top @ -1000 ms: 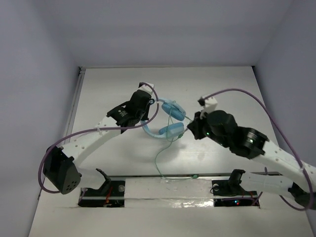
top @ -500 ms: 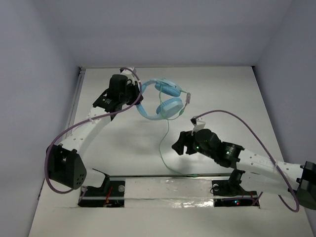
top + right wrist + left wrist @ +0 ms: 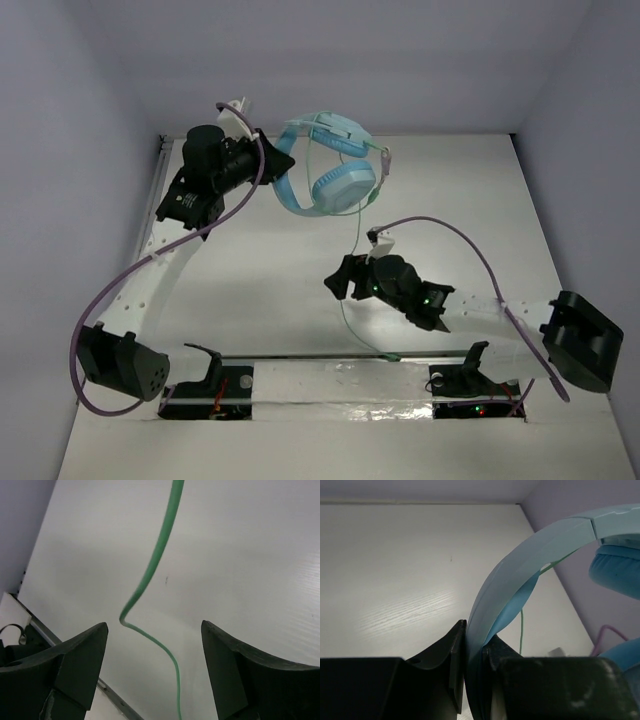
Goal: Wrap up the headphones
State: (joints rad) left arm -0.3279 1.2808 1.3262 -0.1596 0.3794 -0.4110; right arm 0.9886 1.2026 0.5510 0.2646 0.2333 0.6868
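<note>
While L pincer (image 3: 474, 647) clamps headband (image 3: 520, 565), headphones (image 3: 340, 185) hang aloft over far counter (image 3: 460, 190); R pincer (image 3: 153, 630) spread wide, low nr counter; green cable (image 3: 150, 575) shows btwn its fingers (image 3: 75, 660), not gripped.

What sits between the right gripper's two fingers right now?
Only the thin green cable runs through the open right gripper, touching neither finger, over the white table; the right wrist view shows it.
</note>
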